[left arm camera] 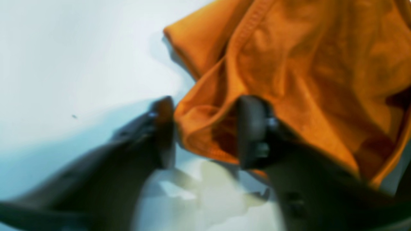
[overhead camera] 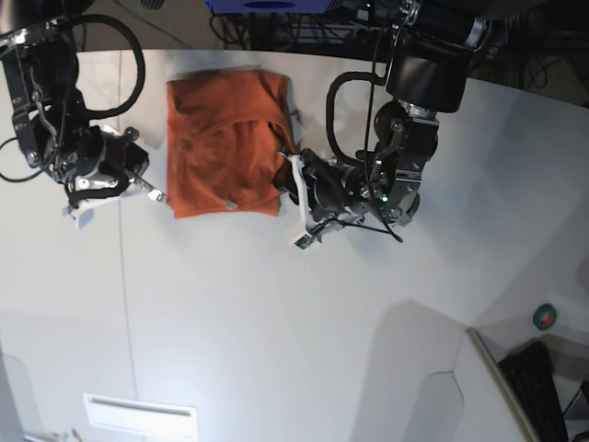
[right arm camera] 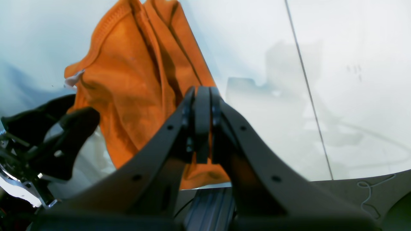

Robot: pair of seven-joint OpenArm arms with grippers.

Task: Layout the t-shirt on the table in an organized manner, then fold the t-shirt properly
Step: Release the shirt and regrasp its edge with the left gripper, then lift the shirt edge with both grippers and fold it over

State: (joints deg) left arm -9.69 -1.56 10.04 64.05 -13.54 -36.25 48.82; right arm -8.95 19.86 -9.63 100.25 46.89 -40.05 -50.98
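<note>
T-shirt [overhead camera: 224,143] soft orange cloth, rumpled rectangle

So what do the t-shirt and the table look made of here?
The t-shirt: soft matte knit cloth, likely cotton; it creases and shows stitched hems. The table: hard, smooth white top, probably laminate, glossy enough to give faint reflections, with one thin seam.

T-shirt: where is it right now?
In the base view, the t-shirt lies folded on the table at upper centre-left, between both arms, beside the left gripper.
</note>
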